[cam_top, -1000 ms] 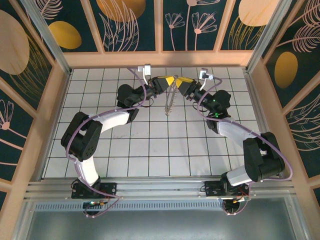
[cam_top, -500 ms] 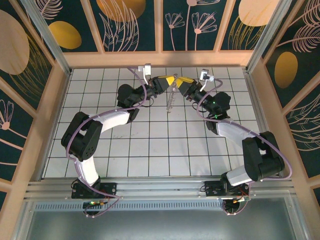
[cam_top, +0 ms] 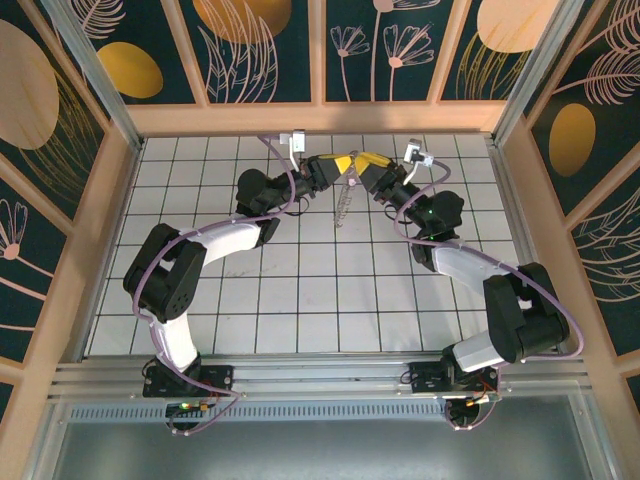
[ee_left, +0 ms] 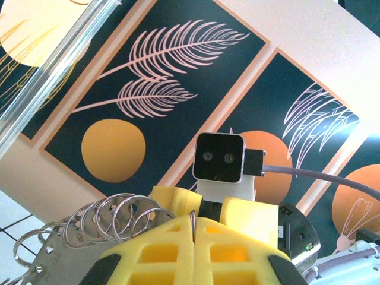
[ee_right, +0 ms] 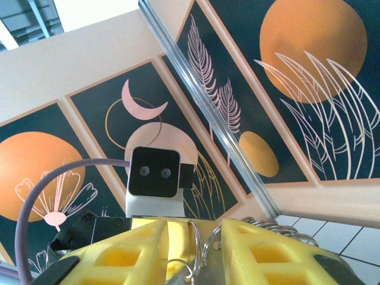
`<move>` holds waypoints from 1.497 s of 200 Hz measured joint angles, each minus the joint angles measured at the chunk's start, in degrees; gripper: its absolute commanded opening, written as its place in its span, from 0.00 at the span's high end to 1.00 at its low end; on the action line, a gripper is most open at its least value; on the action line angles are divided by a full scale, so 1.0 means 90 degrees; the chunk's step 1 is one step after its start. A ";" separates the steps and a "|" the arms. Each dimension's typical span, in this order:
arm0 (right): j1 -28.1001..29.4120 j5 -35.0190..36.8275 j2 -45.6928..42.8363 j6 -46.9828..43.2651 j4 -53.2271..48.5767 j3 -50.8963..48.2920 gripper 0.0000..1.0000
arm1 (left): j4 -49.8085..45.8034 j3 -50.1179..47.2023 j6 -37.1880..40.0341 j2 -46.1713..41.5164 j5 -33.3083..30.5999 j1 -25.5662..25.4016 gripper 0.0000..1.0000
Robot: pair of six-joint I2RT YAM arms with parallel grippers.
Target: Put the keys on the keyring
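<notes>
- Since a second ago the two wrists have stayed about as far apart over the far middle of the tiled table point(cam_top: 300, 270), and the strand dangling below them hangs shorter.
- Left gripper point(cam_top: 347, 160): in its wrist view its yellow pads point(ee_left: 160, 252) are pressed together on a thin ring wire held edge-on.
- The keyring point(cam_top: 342, 203) is lifted off the table between the two grippers. Its coils point(ee_left: 110, 215) fan out left of the clamp.
- Right gripper point(cam_top: 366, 164): its fingers point(ee_right: 270, 258) stand partly apart with ring wire in the gap. I cannot tell whether they bear on it.
- I cannot pick out the key.
- I judge this to be the threading step. Next I need the right to close on the ring before the left lets go.
</notes>
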 measured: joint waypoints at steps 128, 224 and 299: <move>-0.0138 -0.0867 0.0578 0.0318 0.0257 0.0471 0.98 | -0.0129 0.0138 0.0002 0.0012 0.0170 0.0073 1.00; -0.0330 -0.1270 0.0770 0.0491 0.0221 0.0629 1.00 | -0.0549 0.0206 0.0304 0.0022 0.0143 0.0092 0.95; -0.0537 -0.1710 0.0848 0.0486 -0.0185 0.0665 1.00 | -0.1348 0.0352 0.0775 -0.0053 0.0151 0.0024 0.61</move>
